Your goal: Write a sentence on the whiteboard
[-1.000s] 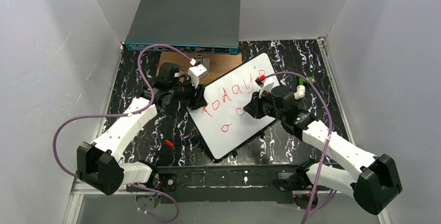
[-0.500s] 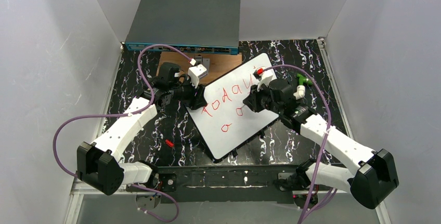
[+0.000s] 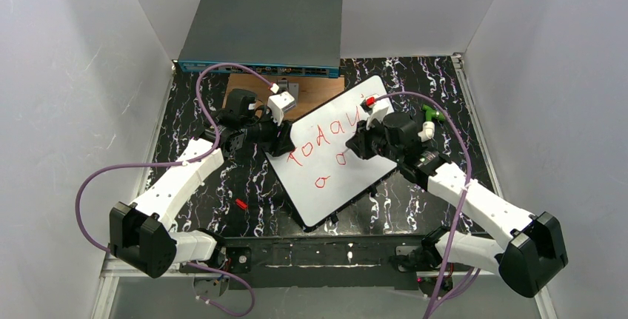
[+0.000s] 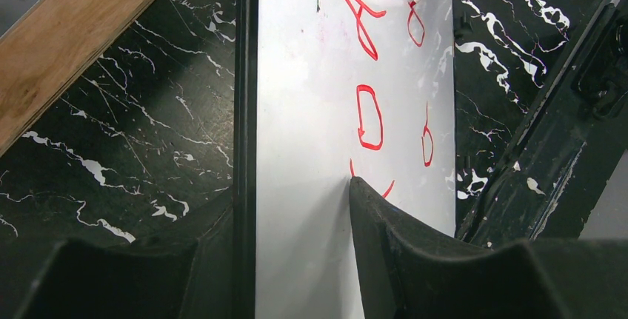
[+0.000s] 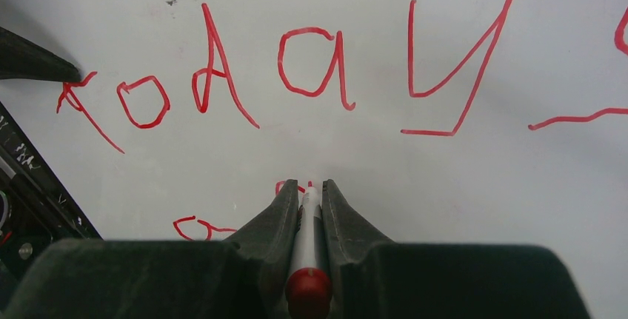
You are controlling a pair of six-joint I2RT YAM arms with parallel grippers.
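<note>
Mid-table, whiteboard point(image 3: 333, 197) lies diagonal, long axis from near edge toward far-right corner. At its left edge, left gripper point(image 4: 292, 200) pinches board, jaws part-closed. Nearer writing spot, right gripper point(image 5: 309, 186) clamps marker point(image 5: 305, 223) tight, tip on board below red word point(image 5: 311, 64) "today"; bare board lies rightward.

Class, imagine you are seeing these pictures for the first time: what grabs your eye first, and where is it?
The whiteboard lies askew in the middle of the black marbled table, "today" scrawled on it in red. The right claw pinches a marker with its tip at the board below that word, while the left claw clamps the board's edge on the left.
</note>
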